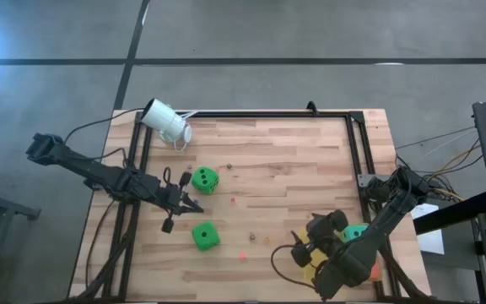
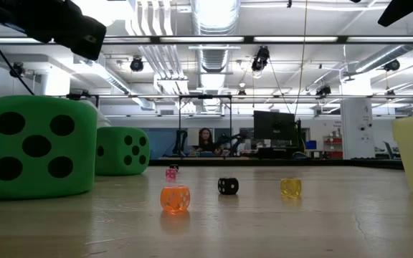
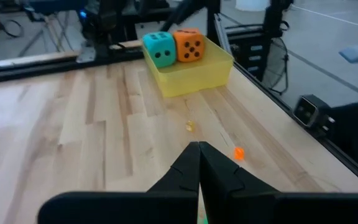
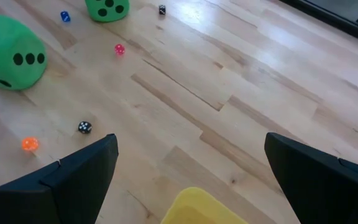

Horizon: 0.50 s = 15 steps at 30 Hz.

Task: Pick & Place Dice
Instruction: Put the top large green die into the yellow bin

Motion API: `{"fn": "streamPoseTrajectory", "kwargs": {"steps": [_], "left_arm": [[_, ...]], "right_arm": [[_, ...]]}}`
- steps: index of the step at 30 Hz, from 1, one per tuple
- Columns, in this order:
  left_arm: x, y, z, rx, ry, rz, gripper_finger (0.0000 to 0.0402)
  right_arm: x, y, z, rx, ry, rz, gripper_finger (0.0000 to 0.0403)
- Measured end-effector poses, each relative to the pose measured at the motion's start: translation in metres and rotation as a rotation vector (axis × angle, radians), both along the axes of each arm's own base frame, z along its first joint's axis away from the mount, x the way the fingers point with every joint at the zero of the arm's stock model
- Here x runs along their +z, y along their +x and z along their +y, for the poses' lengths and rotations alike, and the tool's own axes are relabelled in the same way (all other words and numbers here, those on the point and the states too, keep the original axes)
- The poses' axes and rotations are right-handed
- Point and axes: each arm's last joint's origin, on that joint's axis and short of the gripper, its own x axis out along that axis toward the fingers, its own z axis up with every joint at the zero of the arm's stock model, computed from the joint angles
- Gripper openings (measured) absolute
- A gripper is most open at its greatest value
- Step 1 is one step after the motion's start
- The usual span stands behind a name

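1. Pressing together with nothing between them, the left gripper (image 3: pixel 199 163) hangs over bare wood between the two green dice (image 1: pixel 205 179) (image 1: pixel 205 236).
2. Spread wide and empty, the right gripper (image 4: pixel 191 171) hovers above the yellow tray (image 3: pixel 194 78).
3. Beyond the left fingertips, that tray holds the teal die (image 3: pixel 160 48) and the orange-red die (image 3: pixel 189 44), touching side by side.
4. Tiny coloured dice (image 2: pixel 175 198) lie scattered on the wooden table (image 1: pixel 294 160).
5. Behind the table is an office, where a person (image 2: pixel 206 140) sits far back.
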Motion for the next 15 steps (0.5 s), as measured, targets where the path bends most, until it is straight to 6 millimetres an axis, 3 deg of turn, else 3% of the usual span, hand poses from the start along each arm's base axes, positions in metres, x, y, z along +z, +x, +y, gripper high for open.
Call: {"fn": "streamPoseTrajectory", "kwargs": {"steps": [9,15], "left_arm": [[-0.005,-0.001,0.004,0.058,-0.036,0.067,0.0006],[-0.017,-0.006,0.015,0.437,-0.084,0.187,0.0006]], "right_arm": [[0.000,0.001,0.001,0.005,0.013,-0.010,0.0400],[0.000,0.001,0.002,0.009,0.013,-0.009,0.0400]]}}
